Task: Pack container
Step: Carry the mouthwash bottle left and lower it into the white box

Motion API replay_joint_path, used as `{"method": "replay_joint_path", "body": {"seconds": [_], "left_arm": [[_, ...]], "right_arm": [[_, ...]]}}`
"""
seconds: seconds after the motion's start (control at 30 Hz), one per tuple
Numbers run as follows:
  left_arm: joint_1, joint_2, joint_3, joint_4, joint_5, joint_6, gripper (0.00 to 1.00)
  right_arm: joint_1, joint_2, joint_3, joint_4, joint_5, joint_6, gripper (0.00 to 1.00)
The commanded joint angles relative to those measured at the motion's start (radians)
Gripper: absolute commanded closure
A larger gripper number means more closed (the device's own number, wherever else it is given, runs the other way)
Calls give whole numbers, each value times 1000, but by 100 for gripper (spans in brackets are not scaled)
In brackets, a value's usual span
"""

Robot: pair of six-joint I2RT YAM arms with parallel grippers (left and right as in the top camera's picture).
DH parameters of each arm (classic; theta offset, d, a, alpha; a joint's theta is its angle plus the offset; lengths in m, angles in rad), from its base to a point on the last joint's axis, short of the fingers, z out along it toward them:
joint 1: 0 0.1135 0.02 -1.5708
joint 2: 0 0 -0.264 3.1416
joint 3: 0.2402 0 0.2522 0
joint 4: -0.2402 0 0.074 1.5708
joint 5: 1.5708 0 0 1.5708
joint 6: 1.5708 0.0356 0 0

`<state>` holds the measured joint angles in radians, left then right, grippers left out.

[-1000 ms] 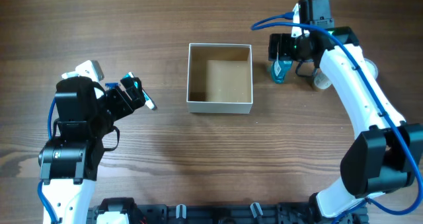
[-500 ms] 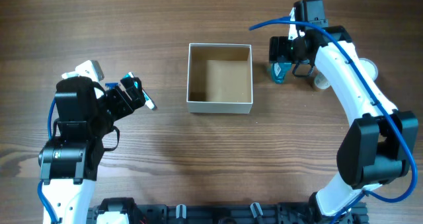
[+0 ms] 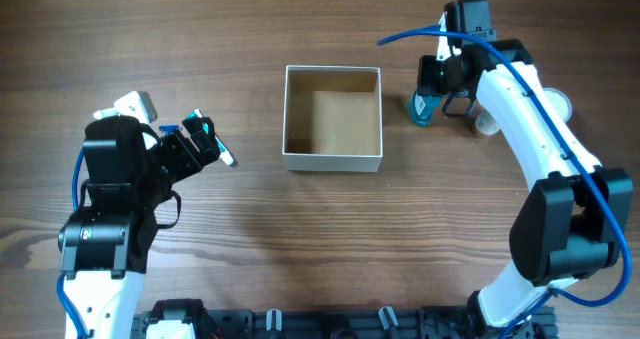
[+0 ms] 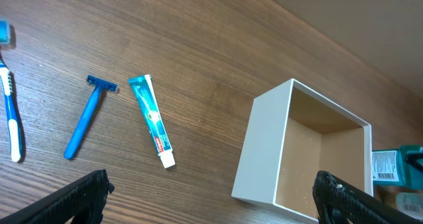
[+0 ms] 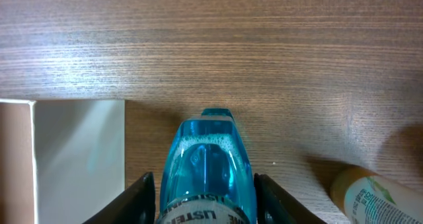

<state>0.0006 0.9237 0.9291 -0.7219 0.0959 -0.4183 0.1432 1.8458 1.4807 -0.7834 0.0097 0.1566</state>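
Container (image 3: pixel 332 117): light, stiff, empty cardboard; right of it, right gripper (image 5: pixel 203 184) flanks slick, liquid-heavy blue bottle (image 5: pixel 206 151) mid-body, clamping unclear; left gripper (image 4: pixel 210 187) wide, empty.

bright, even light on the brown wood-grain table (image 3: pixel 300 239), shadows short and soft. all views sharp; faint pale sheen in the right wrist view.

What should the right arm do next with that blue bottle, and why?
Probably squeeze the right gripper shut on the blue bottle: the jaws flank it closely, but a firm grip isn't evident, and it sits outside the container.
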Motion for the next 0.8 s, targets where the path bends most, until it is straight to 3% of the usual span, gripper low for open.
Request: {"method": "replay_joint_path", "body": {"seconds": [0.0,0.3,0.43,0.5,0.77], "left_arm": [[-5,2,20,3,12,-9,0],[-5,2,20,3,12,-9,0],[-5,2,20,3,12,-9,0],[-5,2,20,3,12,-9,0],[-5,2,20,3,11,-9,0]], "right_arm": [[3,13,3,-5,21,3,59],[3,13,3,-7,21,3,67],[3,13,3,-3,21,3,81],[3,13,3,2,21,3,96],[6,-161,58,-53,27,4,96]]}}
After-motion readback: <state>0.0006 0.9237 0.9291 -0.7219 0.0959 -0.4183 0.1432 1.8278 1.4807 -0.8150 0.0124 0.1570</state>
